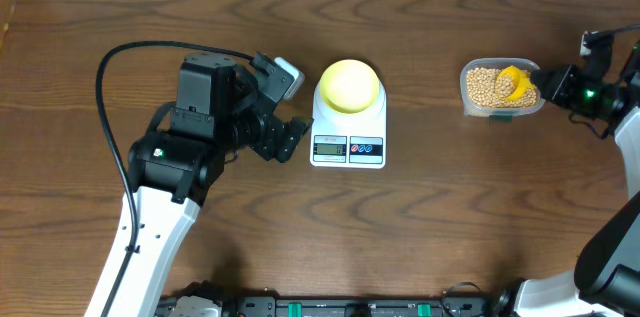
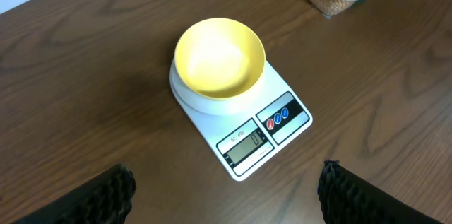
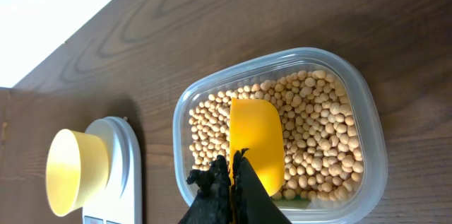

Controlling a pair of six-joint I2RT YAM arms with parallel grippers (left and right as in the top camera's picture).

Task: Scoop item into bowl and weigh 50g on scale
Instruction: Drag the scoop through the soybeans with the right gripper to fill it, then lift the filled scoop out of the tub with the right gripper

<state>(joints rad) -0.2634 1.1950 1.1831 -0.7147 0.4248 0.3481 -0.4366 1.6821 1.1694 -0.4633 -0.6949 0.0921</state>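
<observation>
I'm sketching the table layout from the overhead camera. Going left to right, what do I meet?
left gripper → scale with the bowl on it → tub of beans → right gripper, shut on the scoop

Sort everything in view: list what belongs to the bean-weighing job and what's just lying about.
Belongs to the job:
tan beans; clear plastic tub holding them; yellow scoop, gripped by the shut right gripper; pale yellow bowl; white digital scale under the bowl; open left gripper.

Just lying about:
black cable looping from the left arm; rig hardware at the overhead view's bottom edge.
</observation>
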